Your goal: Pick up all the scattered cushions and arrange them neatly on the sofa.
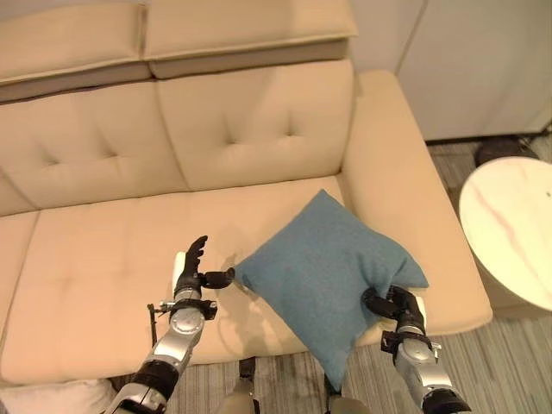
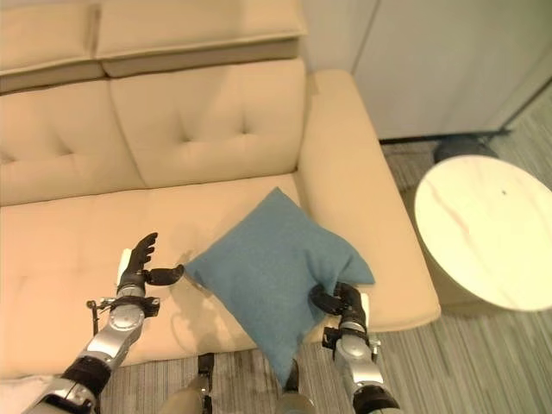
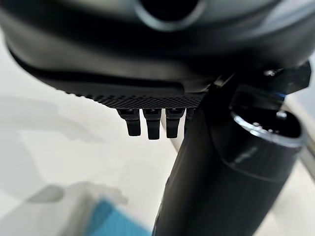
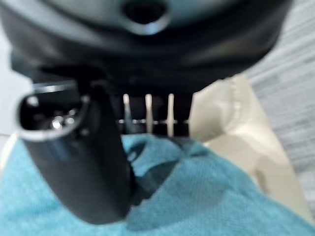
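A: Where is the cushion (image 1: 328,267) sitting, and what are we holding it with?

B: The blue cushion is resting on the seat of the sofa (image 1: 103,259) at the right end, just beside the armrest (image 1: 388,155), with its lower corner hanging past the front edge of the seat. Our right hand (image 1: 392,304) is pinching the right-hand edge of the cushion: in the right wrist view the thumb (image 4: 83,162) is pressing down into the fabric while the fingers curl in behind it. Our left hand (image 1: 191,274) is hovering just beside the left corner, fingers straight and pointing up, thumb stretched toward the cushion, gripping nothing.

A: How are we expecting it to handle?

B: We are judging it light and soft. The fabric is bunching where the right hand is squeezing it, so a one-sided pinch is likely to let the body sag and swing. The woven cover looks grippy, not slippery, and nothing about it appears fragile. We are recommending a hold on two opposite corners or edges (left hand taking the free left corner) so the shape stays flat.

A: Orientation?

B: It is a square cushion lying diamond-wise, one corner pointing at the backrest (image 1: 250,121), the opposite one pointing off the front edge toward us. Its longest line is running along that diagonal, leaning slightly rightward at the near end
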Controlling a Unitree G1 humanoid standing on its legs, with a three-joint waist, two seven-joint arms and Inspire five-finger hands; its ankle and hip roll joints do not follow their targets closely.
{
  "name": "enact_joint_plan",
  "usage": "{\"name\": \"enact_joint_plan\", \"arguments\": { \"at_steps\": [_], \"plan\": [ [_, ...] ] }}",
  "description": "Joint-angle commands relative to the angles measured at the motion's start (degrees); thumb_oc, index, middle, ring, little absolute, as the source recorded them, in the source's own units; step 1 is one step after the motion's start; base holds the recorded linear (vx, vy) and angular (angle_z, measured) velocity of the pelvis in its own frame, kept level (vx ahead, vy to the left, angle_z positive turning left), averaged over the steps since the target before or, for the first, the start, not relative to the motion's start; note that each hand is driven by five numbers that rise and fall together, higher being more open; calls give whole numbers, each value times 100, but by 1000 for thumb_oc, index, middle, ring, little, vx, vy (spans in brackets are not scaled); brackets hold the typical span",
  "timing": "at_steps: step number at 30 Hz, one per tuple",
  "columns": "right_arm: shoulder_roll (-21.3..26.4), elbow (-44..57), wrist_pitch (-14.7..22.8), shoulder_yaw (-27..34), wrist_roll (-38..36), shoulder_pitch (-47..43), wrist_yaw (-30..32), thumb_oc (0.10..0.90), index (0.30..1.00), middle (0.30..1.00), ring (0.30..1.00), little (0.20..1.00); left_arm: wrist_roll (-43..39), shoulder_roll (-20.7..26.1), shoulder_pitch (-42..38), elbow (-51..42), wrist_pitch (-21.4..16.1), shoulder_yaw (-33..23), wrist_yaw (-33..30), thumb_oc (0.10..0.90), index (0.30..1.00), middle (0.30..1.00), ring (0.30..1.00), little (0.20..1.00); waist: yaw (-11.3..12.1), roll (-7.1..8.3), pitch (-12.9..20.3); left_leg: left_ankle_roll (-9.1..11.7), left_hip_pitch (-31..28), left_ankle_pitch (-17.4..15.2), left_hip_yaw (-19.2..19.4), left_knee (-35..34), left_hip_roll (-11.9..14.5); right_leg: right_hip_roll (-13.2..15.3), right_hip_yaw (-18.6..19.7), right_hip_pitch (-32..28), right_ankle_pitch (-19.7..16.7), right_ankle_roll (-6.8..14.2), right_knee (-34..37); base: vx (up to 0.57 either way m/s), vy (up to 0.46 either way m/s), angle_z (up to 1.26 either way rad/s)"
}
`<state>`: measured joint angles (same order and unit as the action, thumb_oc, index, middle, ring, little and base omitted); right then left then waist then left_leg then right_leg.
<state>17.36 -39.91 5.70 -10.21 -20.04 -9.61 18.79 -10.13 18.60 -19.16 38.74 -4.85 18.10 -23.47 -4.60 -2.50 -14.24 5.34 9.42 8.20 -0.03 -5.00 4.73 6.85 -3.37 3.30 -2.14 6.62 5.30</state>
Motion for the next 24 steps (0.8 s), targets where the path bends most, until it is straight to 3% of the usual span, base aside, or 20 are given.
{"name": "enact_joint_plan", "arguments": {
  "at_steps": [1, 5, 6, 9, 14, 16, 17, 20, 24],
  "plan": [
    [31, 388, 7, -315, 140, -62, -277, 400, 300, 300, 300, 300, -210, 144, -805, 211, -452, 163, 185, 800, 900, 900, 900, 900, -29, 19, -235, -234, 358, -349, 139, 0, -223, 250, 176, 450, 347, 84, -494, -117, 49, -40],
    [64, 529, 107, -422, 8, -289, -306, 400, 300, 300, 300, 300, 139, 165, -1315, 699, -310, 459, 209, 800, 900, 900, 900, 900, -134, -71, -449, -234, 489, -271, 250, 0, -204, 238, 326, 772, 332, 74, -685, -79, 24, -27],
    [121, 819, 222, -501, -93, -404, -288, 400, 300, 300, 300, 300, 728, 204, -1734, 1217, -128, 702, -20, 800, 900, 900, 900, 900, -229, -93, -644, -230, 574, -224, 325, 0, -195, 230, 416, 972, 328, 88, -810, -103, 18, -25],
    [145, 1021, 312, -531, -195, -404, -265, 400, 300, 300, 300, 300, 822, 160, -1939, 1655, -30, 696, -103, 800, 900, 900, 900, 900, -276, -124, -729, -220, 690, -169, 367, 0, -175, 218, 458, 1145, 293, 92, -849, -69, -11, -25],
    [85, 1108, 333, -594, -455, -542, -166, 400, 300, 300, 300, 300, 77, -149, -2079, 2365, -20, 416, 136, 800, 900, 900, 900, 900, -379, -134, -891, -193, 835, -89, 442, 0, -150, 210, 525, 1351, 242, 107, -848, -18, -3, -9],
    [72, 1153, 284, -595, -526, -554, -234, 400, 300, 300, 300, 300, -639, -379, -1981, 2440, -54, 368, 692, 800, 900, 900, 900, 900, -415, -139, -923, -183, 800, -97, 451, 0, -149, 205, 546, 1307, 245, 103, -833, 5, -4, -10],
    [73, 1153, 284, -594, -526, -557, -234, 400, 300, 300, 300, 300, -639, -379, -1985, 2442, -54, 368, 692, 417, 326, 326, 326, 326, -409, -145, -912, -181, 820, -87, 454, 0, -142, 198, 549, 1324, 226, 101, -824, 0, 0, 0],
    [48, 1175, 230, -526, -549, -525, -329, 400, 300, 300, 300, 300, -1240, -601, -1701, 2196, -74, 439, 1288, 400, 300, 300, 300, 300, -424, -150, -909, -172, 753, -107, 449, 0, -133, 184, 553, 1240, 241, 96, -798, 0, 0, 0],
    [-66, 1091, 211, -456, -570, -565, -350, 400, 300, 300, 300, 300, -1320, -809, -1516, 2149, -54, 504, 1466, 400, 300, 300, 300, 300, -438, -110, -895, -172, 606, -163, 437, 0, -126, 167, 566, 1122, 246, 89, -772, 0, 0, 0]
  ]
}}
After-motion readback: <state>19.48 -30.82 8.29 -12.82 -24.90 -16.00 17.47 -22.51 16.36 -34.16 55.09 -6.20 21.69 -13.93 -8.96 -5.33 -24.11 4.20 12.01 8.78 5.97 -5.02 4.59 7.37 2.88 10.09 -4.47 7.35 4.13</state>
